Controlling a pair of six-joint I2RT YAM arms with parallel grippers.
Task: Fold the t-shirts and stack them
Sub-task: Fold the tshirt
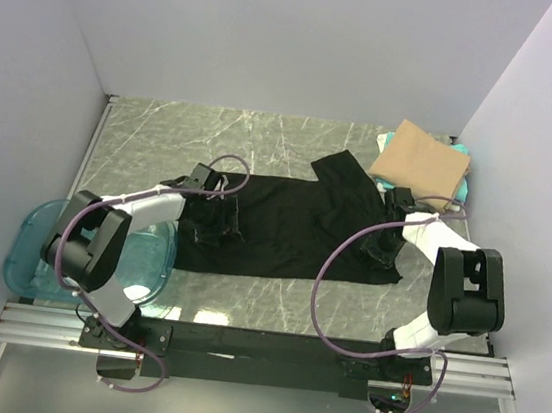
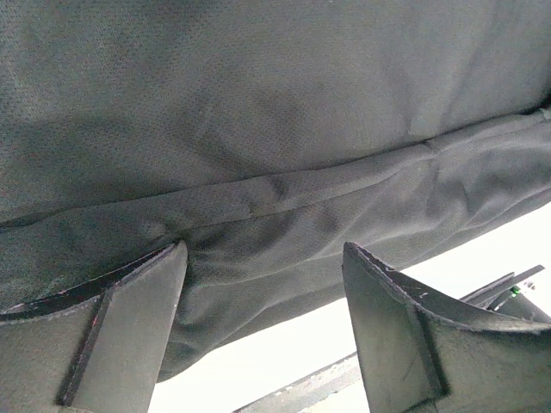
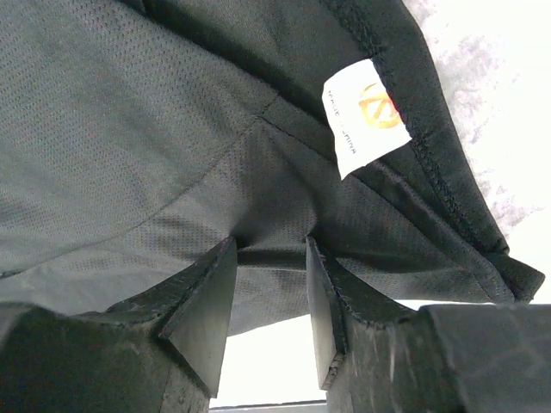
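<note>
The black t-shirt (image 1: 285, 218) lies spread across the middle of the table, one sleeve pointing to the back. My left gripper (image 1: 212, 221) stands on its left part. In the left wrist view that gripper (image 2: 265, 249) is wide open, both tips against the black cloth (image 2: 258, 112) near its edge. My right gripper (image 1: 384, 248) is on the shirt's right end. Its jaws (image 3: 271, 243) are partly open, tips pressed into the cloth (image 3: 129, 112) with a small ridge puckered between them, below a white label (image 3: 366, 112). A folded tan t-shirt (image 1: 420, 162) rests on a teal t-shirt (image 1: 464, 154) at the back right.
A translucent blue tub (image 1: 34, 252) sits at the near left, beside the left arm. Grey walls close in the table on three sides. Marbled tabletop (image 1: 195, 131) shows behind the black shirt.
</note>
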